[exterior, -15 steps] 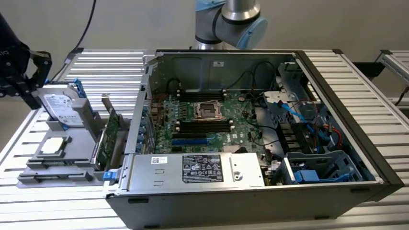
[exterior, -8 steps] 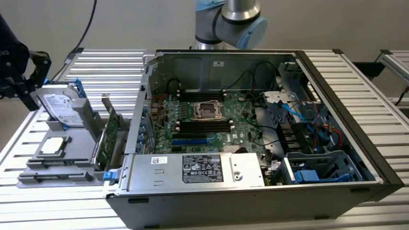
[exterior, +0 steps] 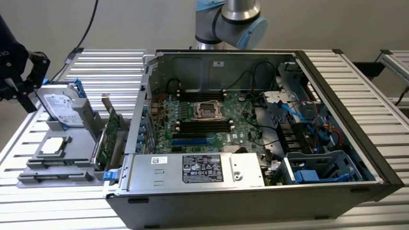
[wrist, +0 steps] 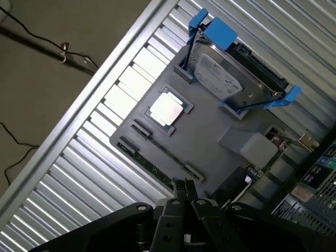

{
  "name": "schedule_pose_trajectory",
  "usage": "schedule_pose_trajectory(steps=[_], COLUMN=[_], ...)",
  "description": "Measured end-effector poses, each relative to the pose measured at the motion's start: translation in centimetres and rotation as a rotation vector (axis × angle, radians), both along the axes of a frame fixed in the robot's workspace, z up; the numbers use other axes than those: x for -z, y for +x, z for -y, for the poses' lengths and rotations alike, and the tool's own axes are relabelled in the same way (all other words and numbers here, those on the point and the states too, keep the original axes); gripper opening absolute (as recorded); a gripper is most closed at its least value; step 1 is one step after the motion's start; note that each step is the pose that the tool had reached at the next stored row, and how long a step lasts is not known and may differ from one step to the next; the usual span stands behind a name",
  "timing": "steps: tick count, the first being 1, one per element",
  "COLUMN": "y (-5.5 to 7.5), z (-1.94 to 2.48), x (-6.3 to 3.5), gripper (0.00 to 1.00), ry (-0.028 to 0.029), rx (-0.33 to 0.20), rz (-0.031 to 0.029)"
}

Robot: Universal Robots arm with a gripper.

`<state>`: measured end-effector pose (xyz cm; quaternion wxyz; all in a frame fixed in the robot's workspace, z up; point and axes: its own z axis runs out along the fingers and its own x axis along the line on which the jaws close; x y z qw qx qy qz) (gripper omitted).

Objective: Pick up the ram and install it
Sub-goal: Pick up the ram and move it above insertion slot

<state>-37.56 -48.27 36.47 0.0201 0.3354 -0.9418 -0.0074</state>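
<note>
Ribbed bare-metal table (exterior: 361,86), dull sheen. Matt grey plastic holder (wrist: 210,142). Shiny metal hard drive (wrist: 223,76), glossy blue plastic bracket (wrist: 219,32). Matt black gripper (wrist: 185,186). Dark matt metal case (exterior: 255,211).

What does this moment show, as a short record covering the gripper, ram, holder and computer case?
gripper: the gripper is shut, over the gray holder, holding nothing
ram: the ram is a thin stick on edge in a holder slot, not yet picked up
holder also carries: hard drive in a blue bracket, processor chip
computer case: the computer case is open, with the motherboard exposed
</note>
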Motion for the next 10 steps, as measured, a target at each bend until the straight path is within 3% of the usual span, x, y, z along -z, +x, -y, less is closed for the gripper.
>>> schedule_pose_trajectory(steps=[10], y=[0.0], z=[0.0], x=[0.2], gripper=[0.11], ry=[-0.0129], rx=[-0.181], rz=[-0.0224])
